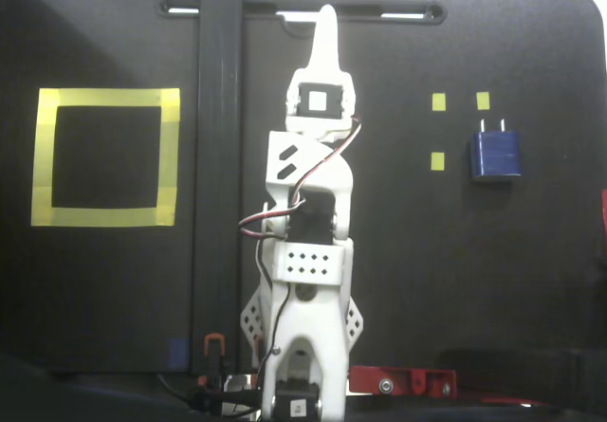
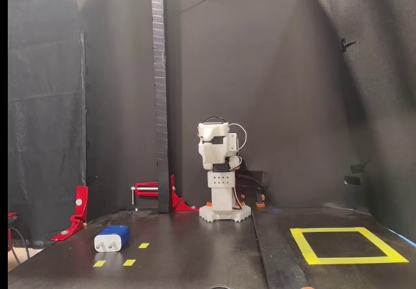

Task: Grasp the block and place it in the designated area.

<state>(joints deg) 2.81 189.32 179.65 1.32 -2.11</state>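
Observation:
The dark blue block [image 1: 495, 154] lies flat on the black board at the right of a fixed view from above, with its two silvery prongs pointing to the top of that view. In the other fixed view the block [image 2: 112, 238] lies at the front left, its white prong face toward the camera. The designated area, a yellow tape frame [image 1: 104, 98], is at the left in the view from above, and at the front right in the other view [image 2: 302, 245]. My gripper [image 1: 327, 19] is shut and empty, on the folded arm [image 2: 221, 172] at the board's middle, far from both.
Three tiny yellow tape squares [image 1: 438, 101] lie just left of the block. A tall black post [image 2: 159, 75] stands on the block's side of the arm. Red clamps [image 2: 153, 188] sit by the arm's base and at the board edge [image 2: 78, 211].

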